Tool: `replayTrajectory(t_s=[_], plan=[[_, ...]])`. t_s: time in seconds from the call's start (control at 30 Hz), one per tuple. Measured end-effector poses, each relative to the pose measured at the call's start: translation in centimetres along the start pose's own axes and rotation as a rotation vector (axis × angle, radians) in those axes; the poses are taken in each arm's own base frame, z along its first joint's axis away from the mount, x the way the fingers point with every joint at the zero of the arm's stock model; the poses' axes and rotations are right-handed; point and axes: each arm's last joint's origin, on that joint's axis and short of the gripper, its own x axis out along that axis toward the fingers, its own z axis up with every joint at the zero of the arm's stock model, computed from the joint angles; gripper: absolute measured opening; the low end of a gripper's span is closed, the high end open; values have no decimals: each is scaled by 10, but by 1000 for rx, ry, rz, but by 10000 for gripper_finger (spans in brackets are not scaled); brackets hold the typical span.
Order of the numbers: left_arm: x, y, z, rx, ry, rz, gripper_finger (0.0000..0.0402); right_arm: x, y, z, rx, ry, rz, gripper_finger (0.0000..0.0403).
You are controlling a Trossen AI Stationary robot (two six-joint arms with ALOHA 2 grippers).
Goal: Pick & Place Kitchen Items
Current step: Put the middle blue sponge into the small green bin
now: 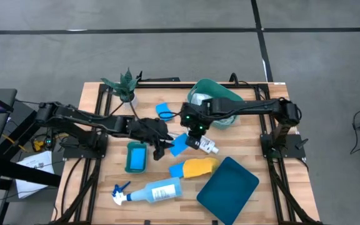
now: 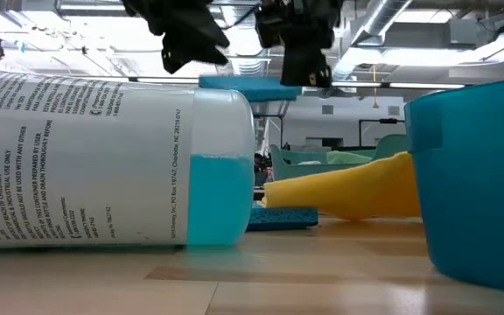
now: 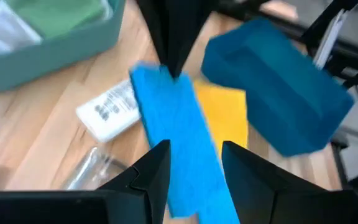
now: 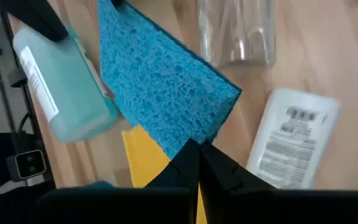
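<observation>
High view: blue sponge (image 1: 178, 145) held off the surface at centre, long axis spanning both arms, left end effector (image 1: 161, 150) part open at its left end, right end effector (image 1: 195, 130) pinched shut on its far-right corner, equally near

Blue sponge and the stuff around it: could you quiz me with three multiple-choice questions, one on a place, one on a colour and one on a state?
1. Where is the spray bottle?
A. lying on its side on the table
B. standing in a tub
C. held in the air

2. What colour is the cloth near it?
A. red
B. yellow
C. black

3. What is the blue sponge doing?
A. lying flat on the wood
B. being gripped at one end
C. sitting in a tub

Answers:
1. A, it lies flat near the front edge.
2. B, it is plainly yellow.
3. B, only the right end effector pinches it, above the table.
</observation>
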Motion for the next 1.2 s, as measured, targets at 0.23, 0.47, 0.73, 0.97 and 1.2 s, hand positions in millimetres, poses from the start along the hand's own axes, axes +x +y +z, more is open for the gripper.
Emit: replayTrajectory(t_s=[0.23, 0.47, 0.73, 0.97, 1.2], plan=[[2, 2, 1, -77, -28, 77, 140, -10, 9, 14, -49, -23, -21, 0], [2, 2, 3, -79, -57, 111, 140, -11, 8, 14, -54, -26, -44, 0], [1, 3, 4, -79, -79, 131, 140, -11, 8, 14, -84, -24, -52, 0], [1, 3, 4, -98, -72, 124, 140, -11, 9, 16, -107, -48, -45, 0], [2, 3, 1, -110, -48, 125, 140, -11, 9, 17, -125, -59, -40, 0]])
